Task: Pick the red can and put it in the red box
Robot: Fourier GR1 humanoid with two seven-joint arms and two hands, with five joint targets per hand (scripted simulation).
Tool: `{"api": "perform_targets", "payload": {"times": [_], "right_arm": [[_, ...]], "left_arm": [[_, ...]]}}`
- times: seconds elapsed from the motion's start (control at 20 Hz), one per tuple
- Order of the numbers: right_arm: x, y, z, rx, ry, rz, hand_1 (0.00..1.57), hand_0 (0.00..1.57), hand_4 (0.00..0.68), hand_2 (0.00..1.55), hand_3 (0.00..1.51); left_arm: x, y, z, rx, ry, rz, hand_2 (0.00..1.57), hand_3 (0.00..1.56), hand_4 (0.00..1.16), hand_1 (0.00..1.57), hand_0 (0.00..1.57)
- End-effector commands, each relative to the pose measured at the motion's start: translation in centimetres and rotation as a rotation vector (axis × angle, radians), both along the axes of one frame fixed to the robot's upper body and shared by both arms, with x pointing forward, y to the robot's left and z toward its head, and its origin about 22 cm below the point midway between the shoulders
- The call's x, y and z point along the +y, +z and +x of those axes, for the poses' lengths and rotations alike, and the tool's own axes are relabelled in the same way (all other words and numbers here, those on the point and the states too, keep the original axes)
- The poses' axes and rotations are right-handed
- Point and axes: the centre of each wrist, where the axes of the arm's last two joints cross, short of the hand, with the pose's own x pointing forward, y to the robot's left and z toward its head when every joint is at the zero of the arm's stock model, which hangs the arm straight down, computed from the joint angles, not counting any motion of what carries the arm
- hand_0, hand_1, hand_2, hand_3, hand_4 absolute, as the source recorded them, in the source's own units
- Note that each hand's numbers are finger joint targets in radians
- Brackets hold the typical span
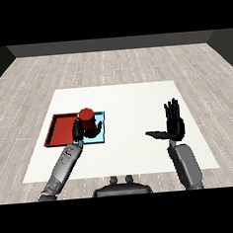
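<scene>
Two flat trays, red point(60, 129) and light blue point(103, 132), lie together near the white counter's point(132, 97) left edge, where the left robot hand point(82, 131) curls round the red cylindrical can point(86, 116) above them, while the right robot hand point(173, 124) is spread open over bare counter.

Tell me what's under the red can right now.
The red can appears over the light blue tray, with the left hand curled round it. The hand covers its base, so contact is unclear.
</scene>
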Motion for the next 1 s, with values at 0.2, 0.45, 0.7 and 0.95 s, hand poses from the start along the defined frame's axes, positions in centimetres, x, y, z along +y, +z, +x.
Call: {"api": "perform_targets", "payload": {"times": [0.2, 0.45, 0.7, 0.95], "right_arm": [[-2.9, -5.2, -1.9, 0.127, -0.027, -0.018, 0.0, 0.0, 0.0, 0.0, 0.0], [-1.8, -7.8, -1.8, 0.165, -0.051, 0.015, 0.0, 0.0, 0.0, 0.0, 0.0], [-2.8, -8.2, -1.7, 0.134, -0.036, -0.054, 0.0, 0.0, 0.0, 0.0, 0.0], [-2.1, -8.1, 1.3, 0.116, -0.033, -0.036, 0.0, 0.0, 0.0, 0.0, 0.0]], "left_arm": [[4.7, 2.3, 2.9, 0.014, 0.162, 0.176, 1.55, 1.43, 1.13, 1.57, 1.57], [9.3, 0.0, 5.6, 0.109, 0.251, 0.3, 1.34, 1.45, 1.1, 1.53, 1.53], [15.8, -1.9, 6.7, 0.26, 0.403, 0.288, 1.56, 1.46, 1.1, 1.57, 1.57], [18.0, -7.1, 5.2, 0.377, 0.456, 0.281, 1.57, 1.49, 1.07, 1.57, 1.57]]}}
